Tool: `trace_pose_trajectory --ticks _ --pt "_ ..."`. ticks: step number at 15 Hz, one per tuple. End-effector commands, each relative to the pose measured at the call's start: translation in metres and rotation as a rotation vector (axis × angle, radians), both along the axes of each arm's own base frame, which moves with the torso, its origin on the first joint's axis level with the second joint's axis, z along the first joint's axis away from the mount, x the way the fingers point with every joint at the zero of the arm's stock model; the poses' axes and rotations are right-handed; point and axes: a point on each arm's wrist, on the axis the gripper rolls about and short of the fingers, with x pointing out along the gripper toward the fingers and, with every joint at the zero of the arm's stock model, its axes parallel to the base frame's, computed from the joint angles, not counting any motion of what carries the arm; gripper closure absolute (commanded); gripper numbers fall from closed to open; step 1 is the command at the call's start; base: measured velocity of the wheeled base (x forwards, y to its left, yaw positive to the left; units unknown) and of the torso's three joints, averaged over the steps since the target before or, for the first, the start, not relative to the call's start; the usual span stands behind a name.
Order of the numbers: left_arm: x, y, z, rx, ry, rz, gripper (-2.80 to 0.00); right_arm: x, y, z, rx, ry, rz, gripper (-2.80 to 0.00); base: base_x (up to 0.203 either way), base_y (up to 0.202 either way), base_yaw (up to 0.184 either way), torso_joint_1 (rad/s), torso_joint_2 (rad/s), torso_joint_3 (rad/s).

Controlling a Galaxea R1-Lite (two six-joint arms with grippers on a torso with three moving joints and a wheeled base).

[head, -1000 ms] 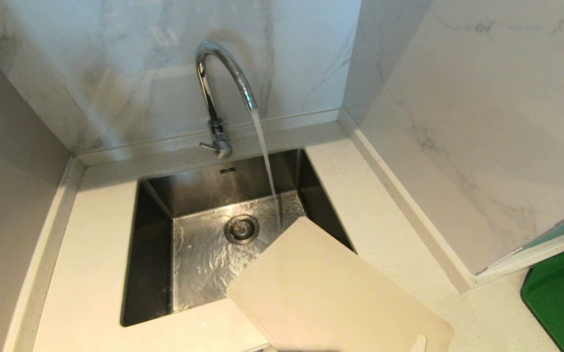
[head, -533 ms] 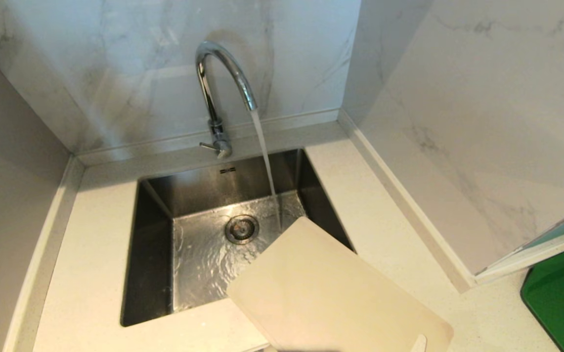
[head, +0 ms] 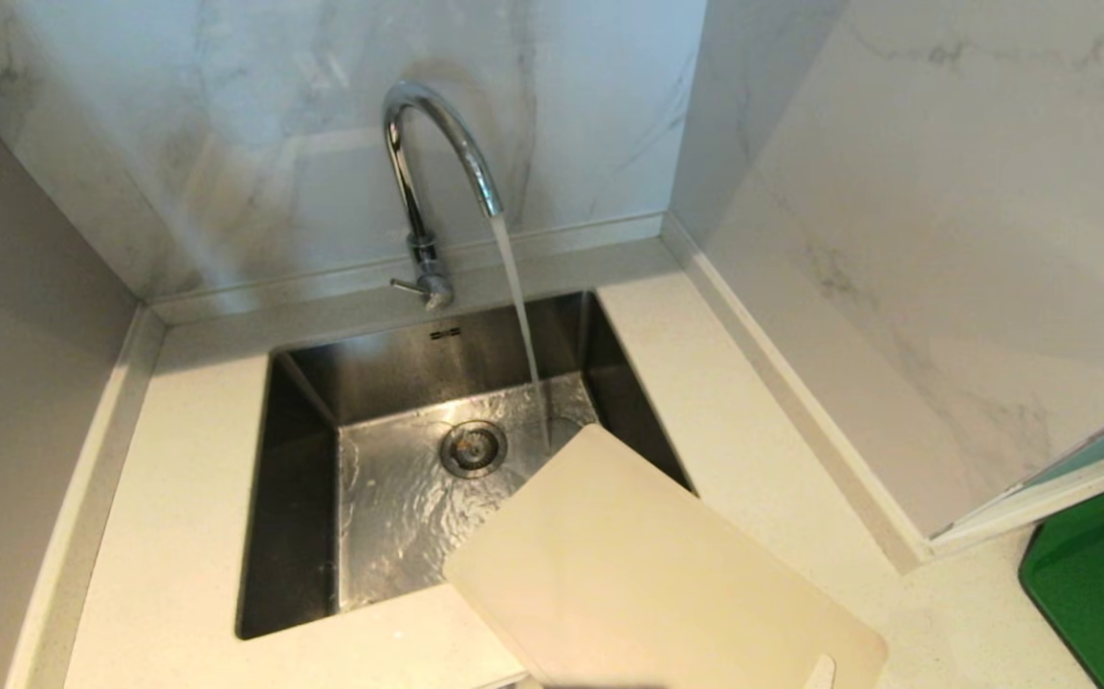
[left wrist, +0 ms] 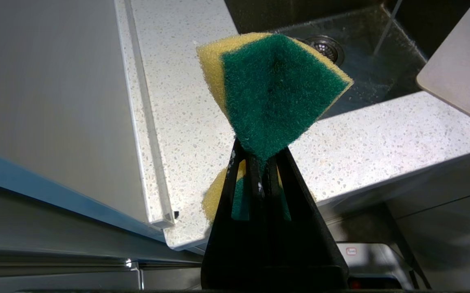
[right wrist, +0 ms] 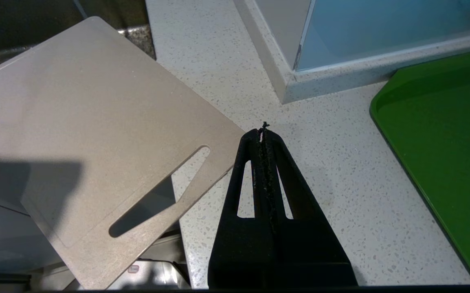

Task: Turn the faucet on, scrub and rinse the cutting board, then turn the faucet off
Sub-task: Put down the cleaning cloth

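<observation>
Over the sink: I see the faucet (head: 437,163) running into the basin, same as a second ago.
Board: cutting board (head: 648,565) unmoved, far corner over the sink's front right corner, dry of the stream.
Left gripper (left wrist: 259,162): fingers pinching my sponge (left wrist: 273,89).
Right gripper (right wrist: 262,134): pressed together, empty, just beside the board's handle end.
Meaning: I judge tap done, scrubbing unstarted.

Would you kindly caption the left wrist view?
Left gripper shut on a yellow-and-green sponge above the speckled white counter, beside the steel sink.
</observation>
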Motion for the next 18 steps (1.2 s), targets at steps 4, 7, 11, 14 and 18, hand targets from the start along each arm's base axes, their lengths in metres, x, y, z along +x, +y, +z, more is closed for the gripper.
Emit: trace_pose_trajectory --ticks 4,7,11,14,18 --pt "0.0 0.0 0.0 0.001 0.002 -0.001 0.0 0.0 0.0 0.0 -0.001 0.001 0.002 0.0 0.0 0.0 0.0 0.0 0.0 0.0" --pt "0.0 0.0 0.0 0.009 0.019 0.002 0.0 0.0 0.0 0.0 -0.001 0.001 0.002 0.0 0.0 0.0 0.0 0.0 0.0 0.0" --pt "-0.003 0.0 0.042 0.023 0.052 0.006 0.0 0.0 0.0 0.0 -0.001 0.001 0.002 0.0 0.0 0.0 0.0 0.0 0.0 0.0" --pt "0.024 0.0 0.075 0.031 0.218 0.002 0.0 0.0 0.0 0.0 -0.001 0.0 0.002 0.0 0.0 0.0 0.0 0.0 0.0 0.0" --pt "0.074 0.001 0.081 0.049 0.505 0.001 0.0 0.0 0.0 0.0 -0.001 0.001 0.0 0.0 0.0 0.0 0.0 0.0 0.0 0.0"
